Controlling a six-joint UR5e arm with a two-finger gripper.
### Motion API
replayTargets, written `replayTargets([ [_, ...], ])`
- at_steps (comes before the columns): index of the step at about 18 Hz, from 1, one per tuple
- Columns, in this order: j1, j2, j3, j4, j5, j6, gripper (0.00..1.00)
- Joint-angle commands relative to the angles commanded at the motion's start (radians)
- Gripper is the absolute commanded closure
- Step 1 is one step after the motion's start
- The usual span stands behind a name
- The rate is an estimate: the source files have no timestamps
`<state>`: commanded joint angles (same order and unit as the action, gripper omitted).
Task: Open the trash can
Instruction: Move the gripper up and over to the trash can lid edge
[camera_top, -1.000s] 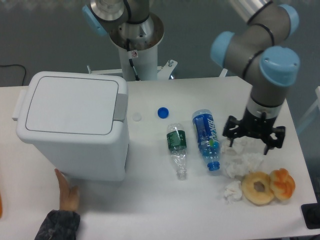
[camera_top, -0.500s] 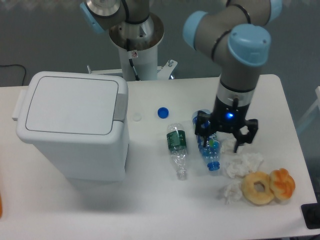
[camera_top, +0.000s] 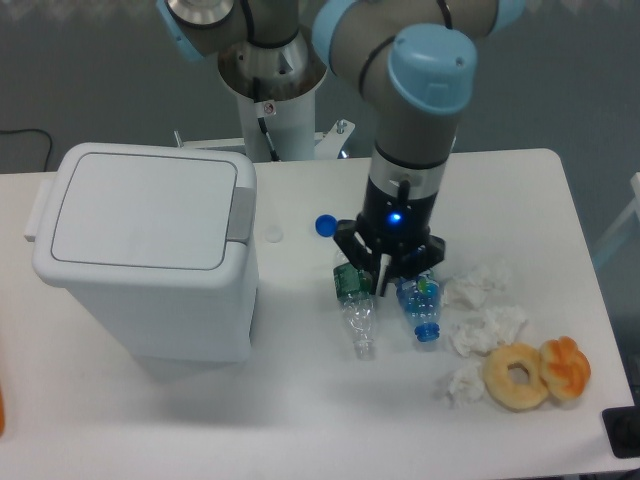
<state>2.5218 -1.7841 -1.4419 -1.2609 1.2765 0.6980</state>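
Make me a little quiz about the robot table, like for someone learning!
1. True or false: the trash can lid is shut.
2. Which is nearest the gripper? A) doughnut B) green-label bottle C) trash can
3. What colour is the loose cap by the bottles?

Key: 1 true; 2 B; 3 blue.

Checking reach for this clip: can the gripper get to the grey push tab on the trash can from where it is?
Probably yes. The gripper hangs over the two bottles, and only a blue cap and a white cap lie between it and the grey push tab on the closed trash can.
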Motion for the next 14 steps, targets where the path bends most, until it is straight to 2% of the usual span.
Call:
replayTargets([
  [2,0.002,0.018,0.000,-0.021,-0.023,0.000,1.00],
  [6,0.000,0.072,-0.006,-0.107,-0.077,-0.038,1.00],
  [12,-0.008,0.153,-0.069,-0.111,-0.192,-0.078,1.00],
  [14,-0.014,0.163,-0.072,-0.109,-0.206,-0.080,1.00],
])
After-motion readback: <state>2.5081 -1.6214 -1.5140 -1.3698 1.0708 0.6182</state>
